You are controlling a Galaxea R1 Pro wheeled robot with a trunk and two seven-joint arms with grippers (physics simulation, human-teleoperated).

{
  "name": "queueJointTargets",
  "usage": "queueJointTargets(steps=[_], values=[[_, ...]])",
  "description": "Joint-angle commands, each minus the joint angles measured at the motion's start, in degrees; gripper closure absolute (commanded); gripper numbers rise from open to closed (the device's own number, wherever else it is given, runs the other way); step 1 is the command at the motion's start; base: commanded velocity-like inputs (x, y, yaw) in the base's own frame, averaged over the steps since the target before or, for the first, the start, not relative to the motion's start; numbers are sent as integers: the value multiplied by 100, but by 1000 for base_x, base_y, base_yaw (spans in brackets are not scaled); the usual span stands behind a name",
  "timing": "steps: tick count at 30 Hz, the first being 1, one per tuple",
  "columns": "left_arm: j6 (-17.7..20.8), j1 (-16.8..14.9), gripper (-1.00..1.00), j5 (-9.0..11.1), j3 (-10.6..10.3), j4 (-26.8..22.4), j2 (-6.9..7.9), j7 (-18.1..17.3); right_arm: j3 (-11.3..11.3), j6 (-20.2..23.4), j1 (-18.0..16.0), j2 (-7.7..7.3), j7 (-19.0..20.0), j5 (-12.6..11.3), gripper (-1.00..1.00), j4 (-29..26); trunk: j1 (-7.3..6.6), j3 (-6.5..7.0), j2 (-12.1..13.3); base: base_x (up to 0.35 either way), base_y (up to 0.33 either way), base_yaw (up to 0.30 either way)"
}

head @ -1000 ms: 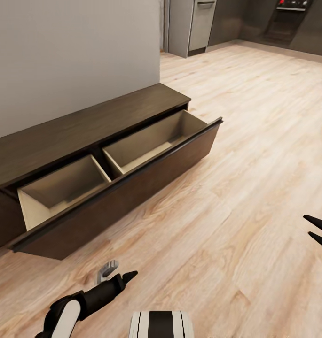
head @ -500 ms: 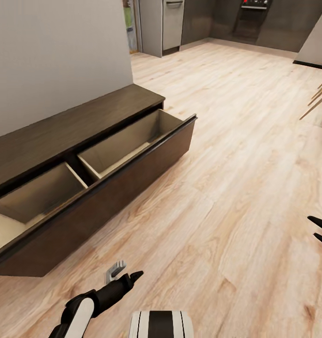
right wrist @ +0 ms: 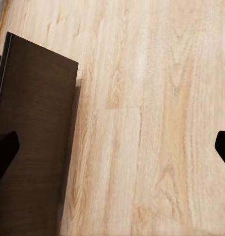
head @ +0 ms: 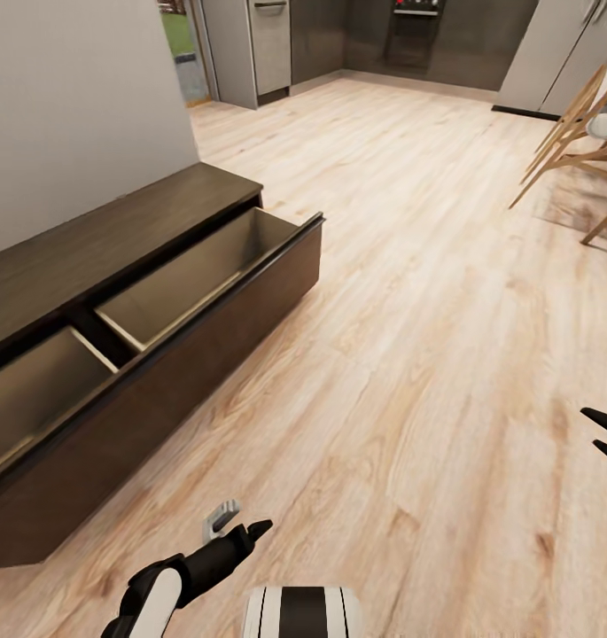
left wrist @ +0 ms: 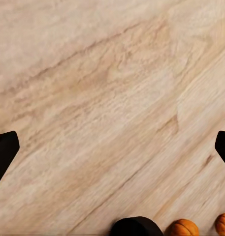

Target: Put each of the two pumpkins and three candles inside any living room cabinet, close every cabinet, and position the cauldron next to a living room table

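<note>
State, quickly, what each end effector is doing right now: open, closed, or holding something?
Left end effector: open, holding nothing, over bare floor.
Right end effector: open, holding nothing.

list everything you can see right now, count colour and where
cabinet: one, dark brown, low and long against the grey wall at the head view's left
drawer: one, pulled open, tan inside, two compartments with nothing visible inside
pumpkins: two, orange, on the floor at the edge of the left wrist view, apart from each other
dark rounded object: one, black, on the floor beside the pumpkins; cut off, cannot tell what it is
chairs: light wood legs, far right of the head view; count unclear
floor: light wood planks
kitchen units: grey, far end
left gripper: one, black, open
right gripper: one, black, open
</note>
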Motion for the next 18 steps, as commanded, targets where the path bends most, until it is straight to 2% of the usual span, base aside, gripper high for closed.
queueJointTargets(steps=[1, 10, 15, 18], values=[[24, 0, -100, -1, 11, 22, -1, -17, -5, 28, -7, 2, 46, 66, -100, 3, -1, -3, -1, 0, 0, -277], [9, 0, -100, -8, 11, 116, 2, -10, -21, 28, 1, 54, -141, 119, -100, 8, -1, -3, -1, 0, 0, -277], [-130, 0, -100, -15, 11, 192, 3, -10, -24, 28, 2, 60, -189, 127, -100, 9, -1, -3, -1, 0, 0, -277], [-184, 0, -100, -17, 6, 284, 4, -9, -25, 28, 3, 61, -447, 139, -100, 9, -1, -3, -1, 0, 0, -278]])
